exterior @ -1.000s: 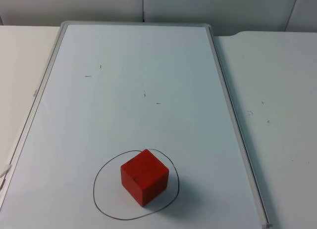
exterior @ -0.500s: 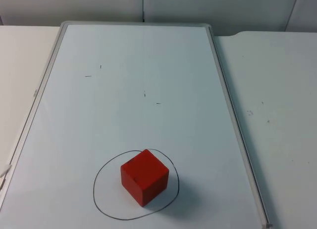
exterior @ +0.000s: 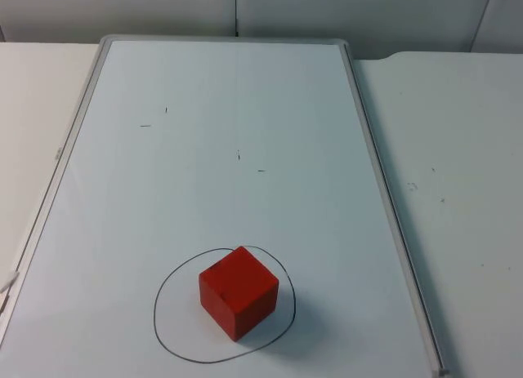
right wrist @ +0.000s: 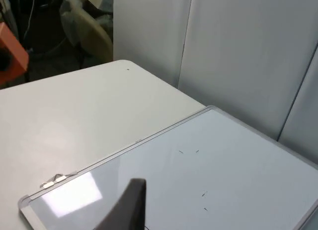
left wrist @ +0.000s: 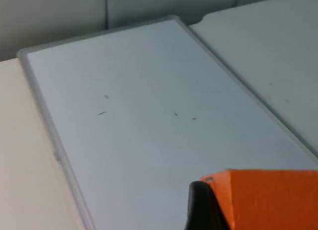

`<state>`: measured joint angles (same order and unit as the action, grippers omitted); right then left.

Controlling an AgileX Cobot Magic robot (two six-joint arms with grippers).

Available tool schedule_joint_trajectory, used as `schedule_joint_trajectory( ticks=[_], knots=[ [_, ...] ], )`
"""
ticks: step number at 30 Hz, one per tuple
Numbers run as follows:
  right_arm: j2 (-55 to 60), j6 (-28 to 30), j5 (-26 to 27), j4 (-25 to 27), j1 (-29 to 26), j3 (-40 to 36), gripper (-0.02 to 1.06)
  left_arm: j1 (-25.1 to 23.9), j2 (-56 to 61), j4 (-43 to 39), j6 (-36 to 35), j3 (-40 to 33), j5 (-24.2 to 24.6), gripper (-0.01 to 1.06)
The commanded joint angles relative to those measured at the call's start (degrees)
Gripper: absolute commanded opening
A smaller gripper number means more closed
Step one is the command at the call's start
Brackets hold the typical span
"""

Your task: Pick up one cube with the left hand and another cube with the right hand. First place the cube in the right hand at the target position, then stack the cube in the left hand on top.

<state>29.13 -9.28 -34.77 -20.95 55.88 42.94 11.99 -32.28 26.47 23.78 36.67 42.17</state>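
Red cube [exterior: 239, 291] sits inside the circle [exterior: 167, 288]. My left gripper [left wrist: 208, 210] clamps the orange cube [left wrist: 268, 200]; I'd lower it squarely. Right gripper's [right wrist: 130, 210] fingers: can't tell.

White table [exterior: 458, 149], whiteboard [exterior: 221, 149] flat on it, red cube [exterior: 238, 291] inside drawn circle [exterior: 161, 313]

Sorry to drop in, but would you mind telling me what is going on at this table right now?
A two-cube stack is half built. A red cube sits alone inside the drawn circle on the whiteboard, with nothing on top. The left gripper holds an orange cube above the board, not yet stacked. The right gripper hangs over the whiteboard's edge, carrying nothing visible.
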Motion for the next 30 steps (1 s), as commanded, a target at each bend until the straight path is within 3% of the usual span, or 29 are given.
schedule_joint_trajectory(
  ticks=[1,8,11,15,17,19,25,30],
  knots=[
    [-0.29,0.49,0.12,0.17,0.04,-0.33,1.05,0.38,-8.00,5.16,5.57,4.85,1.59,0.02],
    [-0.29,0.49,-0.45,0.18,0.04,-0.33,1.05,0.56,-21.59,6.20,7.53,11.94,2.52,0.02],
    [-0.29,0.49,-0.57,0.18,0.04,-0.33,1.05,2.76,-27.56,6.88,7.53,14.17,2.00,0.02],
    [-0.29,0.49,-0.54,0.06,0.04,-0.33,1.05,11.82,-34.60,6.77,7.64,14.78,-5.26,0.02],
    [-0.29,0.49,-0.54,0.06,0.04,-0.33,1.05,13.96,-36.51,6.62,7.30,14.78,-7.30,0.02],
    [-0.29,0.49,-0.99,0.05,0.04,-0.33,1.05,19.97,-41.11,6.53,7.18,14.78,-11.13,0.02],
    [-0.29,0.49,-1.33,-0.04,0.04,-0.33,1.05,26.74,-49.75,5.96,7.07,14.78,-17.25,0.00],
    [-0.29,0.49,-1.33,-0.04,0.04,-0.33,1.05,27.54,-56.09,5.96,7.07,14.78,-18.83,0.00]
  ],
)
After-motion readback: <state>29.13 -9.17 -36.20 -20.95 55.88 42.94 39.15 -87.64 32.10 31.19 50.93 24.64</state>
